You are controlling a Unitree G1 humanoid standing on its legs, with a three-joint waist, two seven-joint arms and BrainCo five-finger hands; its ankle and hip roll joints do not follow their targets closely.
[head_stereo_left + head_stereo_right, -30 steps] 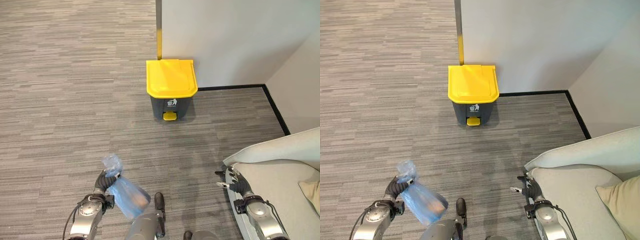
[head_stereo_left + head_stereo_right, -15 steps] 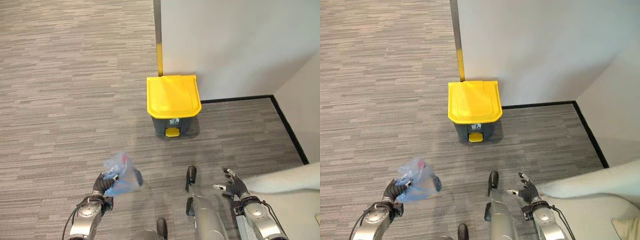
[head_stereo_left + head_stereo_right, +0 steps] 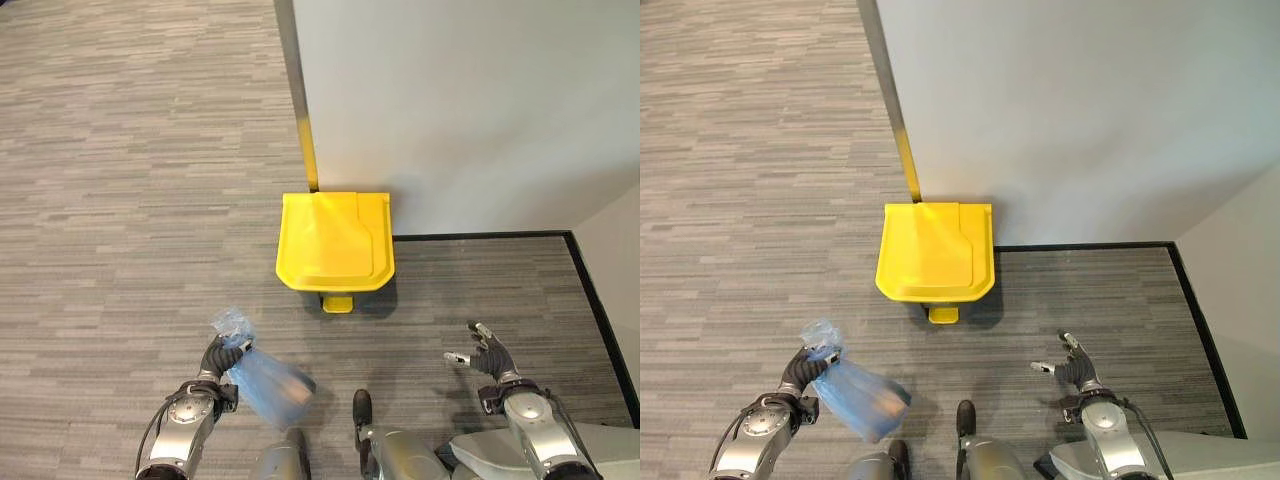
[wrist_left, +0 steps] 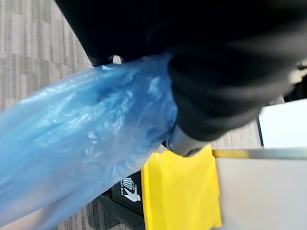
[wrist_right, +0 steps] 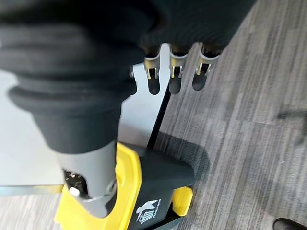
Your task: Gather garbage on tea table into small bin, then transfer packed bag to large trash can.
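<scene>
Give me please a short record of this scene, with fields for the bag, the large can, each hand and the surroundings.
bag: blue plastic bag, packed, hanging from the left hand above the carpet
holder: left hand, fingers curled round the bag's gathered neck
other hand: right hand, fingers relaxed, holding nothing
trash can: dark pedal bin with yellow lid, lid closed, yellow pedal at its front
can position: against the white wall, ahead of the robot
floor: grey striped carpet
task status: bag not yet in the can

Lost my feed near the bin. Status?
Left hand shut on blue bag. Right hand open, empty. Yellow-lidded trash can ahead, lid closed.
</scene>
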